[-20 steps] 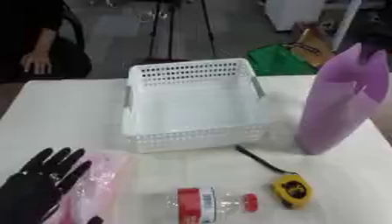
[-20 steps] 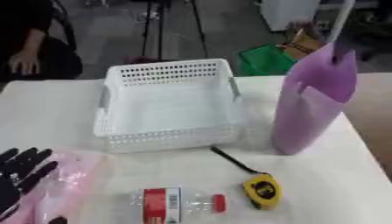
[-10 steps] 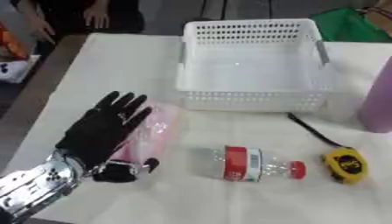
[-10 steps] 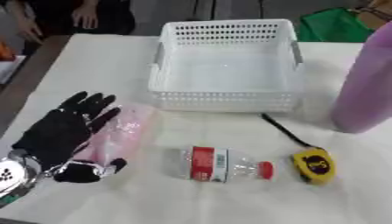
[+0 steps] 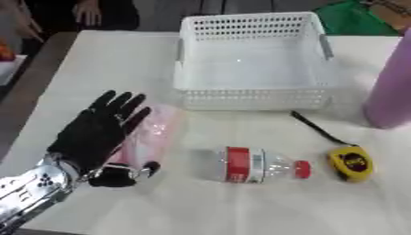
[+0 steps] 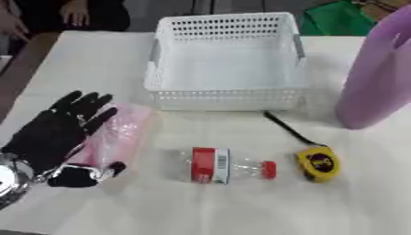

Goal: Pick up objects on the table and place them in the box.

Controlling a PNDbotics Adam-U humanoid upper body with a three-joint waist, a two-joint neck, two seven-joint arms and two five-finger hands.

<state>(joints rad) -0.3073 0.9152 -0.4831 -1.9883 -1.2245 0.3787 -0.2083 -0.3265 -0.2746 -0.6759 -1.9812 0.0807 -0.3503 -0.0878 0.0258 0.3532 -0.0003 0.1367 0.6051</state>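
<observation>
The robot's left hand [image 5: 96,133] is at the near left, fingers spread out straight and pointing far, thumb sticking out to the right, silver wrist coming from the near-left corner

Bright, even overhead light washes the pale worktop [image 5: 96,69] almost white — shadows are faint and short, a soft grey one beside the purple container [image 6: 377,69]. Both views are soft and slightly smeared throughout; the robot hand [image 5: 96,133] and bottle [image 5: 257,165] lack crisp edges — the dark far background is blurred beyond reading
</observation>
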